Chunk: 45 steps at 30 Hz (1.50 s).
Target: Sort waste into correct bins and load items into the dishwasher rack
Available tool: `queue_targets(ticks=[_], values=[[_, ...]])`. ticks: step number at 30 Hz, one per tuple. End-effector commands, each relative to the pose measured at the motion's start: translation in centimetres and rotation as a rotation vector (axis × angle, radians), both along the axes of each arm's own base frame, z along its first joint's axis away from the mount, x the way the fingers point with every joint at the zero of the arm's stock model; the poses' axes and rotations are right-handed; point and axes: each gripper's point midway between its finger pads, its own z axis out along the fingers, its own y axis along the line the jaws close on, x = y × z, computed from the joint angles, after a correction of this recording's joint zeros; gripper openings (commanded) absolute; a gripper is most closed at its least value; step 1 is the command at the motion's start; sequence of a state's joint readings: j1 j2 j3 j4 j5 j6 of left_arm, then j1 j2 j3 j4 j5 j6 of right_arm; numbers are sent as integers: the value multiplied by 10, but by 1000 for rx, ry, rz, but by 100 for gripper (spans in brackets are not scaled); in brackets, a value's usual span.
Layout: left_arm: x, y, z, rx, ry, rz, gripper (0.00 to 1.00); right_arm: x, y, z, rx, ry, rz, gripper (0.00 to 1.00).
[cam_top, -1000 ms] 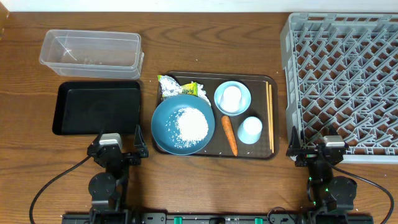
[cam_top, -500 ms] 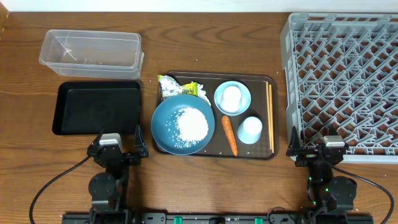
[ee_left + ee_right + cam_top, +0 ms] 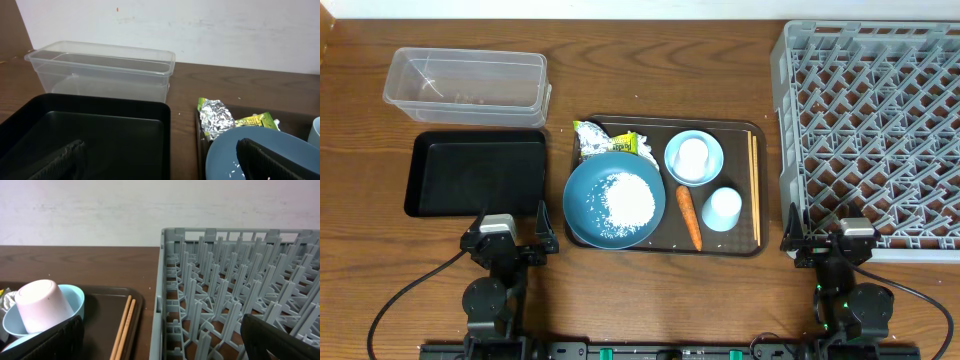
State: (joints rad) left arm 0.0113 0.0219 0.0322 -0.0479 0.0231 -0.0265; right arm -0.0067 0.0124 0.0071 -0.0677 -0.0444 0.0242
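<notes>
Across the brown wooden bench (image 3: 620, 300), the large square grey lattice rack (image 3: 870, 120) is running off frame at the right. One dark brown serving tray (image 3: 740, 245) is holding one dark blue round dish (image 3: 582, 215) of white rice (image 3: 628, 200), its rim covering part of one crumpled silver wrapper (image 3: 605, 140). One orange carrot (image 3: 689, 217) and two thin wooden chopsticks (image 3: 754, 185) are lying near-to-far. The left end effector (image 3: 512, 232) and right end effector (image 3: 823, 232) are hanging at the near edge, fingers wide apart, empty.

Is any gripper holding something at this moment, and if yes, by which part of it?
Nothing is held. The left gripper and the right gripper both stand open, with nothing between the jaws.
</notes>
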Motion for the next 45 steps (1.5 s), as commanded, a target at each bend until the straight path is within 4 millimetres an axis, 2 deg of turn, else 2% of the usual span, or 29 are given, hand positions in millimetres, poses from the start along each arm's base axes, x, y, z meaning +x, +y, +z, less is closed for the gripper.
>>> queue_targets(ticks=[1, 41, 45], values=[[0, 1, -19, -4, 49, 4, 98, 0, 5, -2, -15, 4, 17, 99], [0, 0, -18, -4, 47, 4, 98, 0, 5, -2, -15, 4, 17, 99], [0, -9, -18, -123, 42, -32, 98, 0, 5, -2, -15, 4, 17, 99]])
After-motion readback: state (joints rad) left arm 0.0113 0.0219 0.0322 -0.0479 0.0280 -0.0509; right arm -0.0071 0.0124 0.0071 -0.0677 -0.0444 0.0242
